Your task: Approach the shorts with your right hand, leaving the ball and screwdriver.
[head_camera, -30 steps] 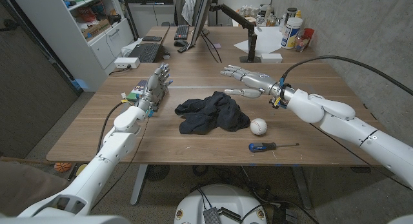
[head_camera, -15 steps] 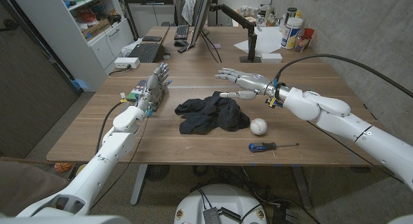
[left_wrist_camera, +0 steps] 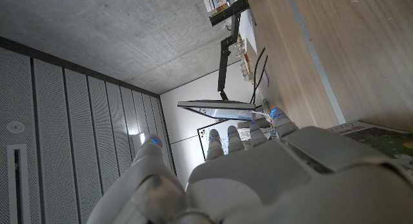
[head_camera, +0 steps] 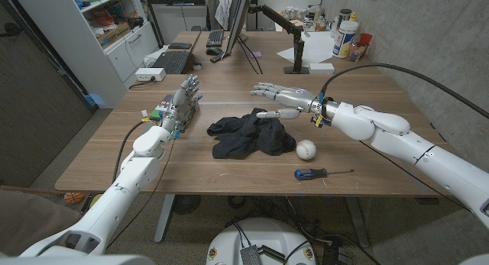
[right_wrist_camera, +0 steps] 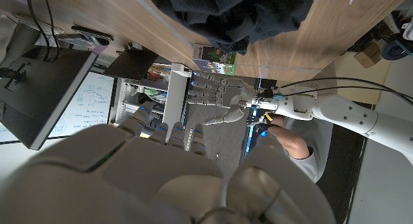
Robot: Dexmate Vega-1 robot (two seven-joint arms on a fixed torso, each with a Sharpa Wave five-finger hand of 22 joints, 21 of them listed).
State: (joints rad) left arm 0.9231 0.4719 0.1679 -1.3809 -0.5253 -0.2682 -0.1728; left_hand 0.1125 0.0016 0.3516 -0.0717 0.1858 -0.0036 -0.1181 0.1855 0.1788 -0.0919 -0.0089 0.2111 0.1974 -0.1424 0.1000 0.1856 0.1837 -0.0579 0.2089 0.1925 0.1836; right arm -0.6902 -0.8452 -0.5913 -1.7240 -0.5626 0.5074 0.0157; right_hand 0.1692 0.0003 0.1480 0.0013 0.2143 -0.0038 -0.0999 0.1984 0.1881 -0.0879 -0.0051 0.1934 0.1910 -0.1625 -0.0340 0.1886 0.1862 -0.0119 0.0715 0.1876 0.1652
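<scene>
My right hand (head_camera: 276, 100) hovers spread wide and empty, just behind the black shorts (head_camera: 250, 134). The ball (head_camera: 306, 149) and screwdriver (head_camera: 321, 173) lie apart.

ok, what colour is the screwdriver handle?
Blue with black on the screwdriver handle; clearest in the head view, near the table's front edge.

Office: monitor (head_camera: 238, 13), keyboards (head_camera: 172, 62), shelves (head_camera: 107, 24)

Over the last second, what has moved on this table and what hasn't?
The right hand, open and holding nothing, has slid leftward toward the dark shorts and now hovers at their far edge. The left hand stayed upright and open; the shorts, white ball and screwdriver lie as before.
</scene>
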